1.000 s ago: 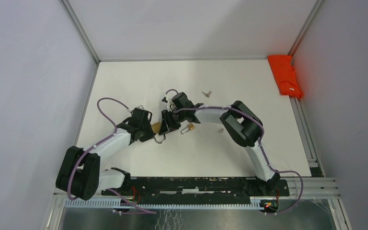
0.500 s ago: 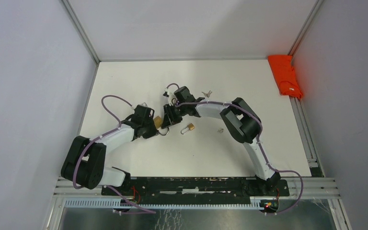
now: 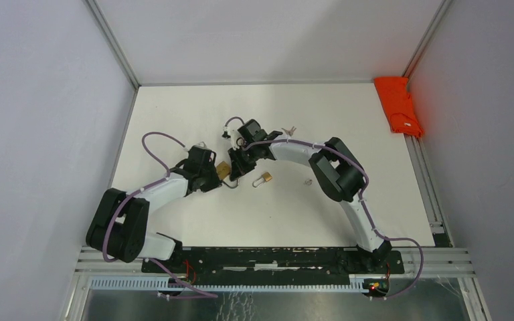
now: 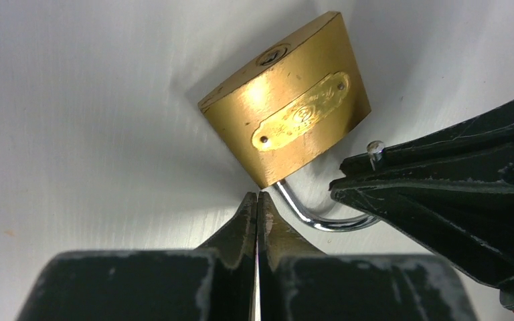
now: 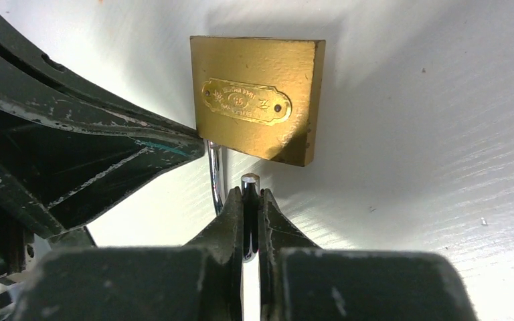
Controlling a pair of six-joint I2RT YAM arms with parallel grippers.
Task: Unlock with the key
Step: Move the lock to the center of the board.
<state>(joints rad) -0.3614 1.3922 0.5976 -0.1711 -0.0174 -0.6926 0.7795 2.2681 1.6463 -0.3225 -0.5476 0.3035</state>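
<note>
Brass padlock (image 3: 221,169) sits just left of the white table's (image 3: 174,107) centre, the free end of its steel shackle (image 4: 306,215) out of the body. The right gripper (image 5: 250,198), at the lock's 3 o'clock, is clamped on that free end. The left gripper (image 4: 258,204), at 9 o'clock, has its fingers pressed together, tips at the shackle's root. A small padlock (image 3: 262,178) lies near 4 o'clock, keys (image 3: 289,130) at 2 o'clock.

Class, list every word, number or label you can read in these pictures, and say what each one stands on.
Nameplate on the brass padlock: embossed lettering, too blurred to read.
Small white patch on the orange cloth: too small to tell whether it carries text.
No other writing shows, so nothing can be quoted.
</note>
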